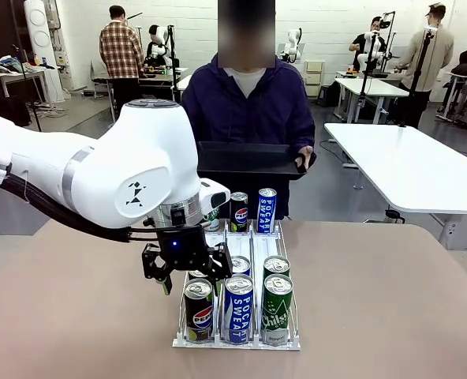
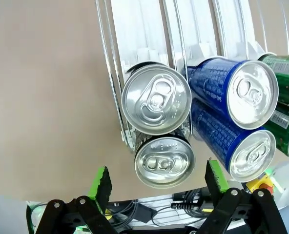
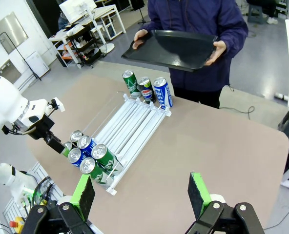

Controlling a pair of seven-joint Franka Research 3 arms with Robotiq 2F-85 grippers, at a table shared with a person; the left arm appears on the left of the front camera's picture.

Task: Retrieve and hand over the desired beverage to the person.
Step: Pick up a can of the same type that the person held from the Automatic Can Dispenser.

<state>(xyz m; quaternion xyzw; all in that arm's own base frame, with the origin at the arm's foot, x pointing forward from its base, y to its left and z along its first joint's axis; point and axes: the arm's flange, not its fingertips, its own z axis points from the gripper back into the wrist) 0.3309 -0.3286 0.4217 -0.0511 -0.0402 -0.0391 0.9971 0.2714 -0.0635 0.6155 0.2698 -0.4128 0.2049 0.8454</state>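
**Pepsi can (image 1: 199,309) under the left gripper (image 1: 192,276)**

Lower centre: its jaws stand apart above the rack (image 1: 237,237), half hiding the next can. The right gripper (image 3: 142,190) is also apart and empty (high above). The person (image 1: 249,103) holds a tray (image 1: 245,162); the arm covers one hand.

Arm: our white left arm (image 1: 99,178) reaches in, wrist down.
Left: our black, green-padded left gripper (image 1: 191,276) gapes, empty.
Right: our black, green-padded right gripper (image 3: 141,187) gapes, empty.
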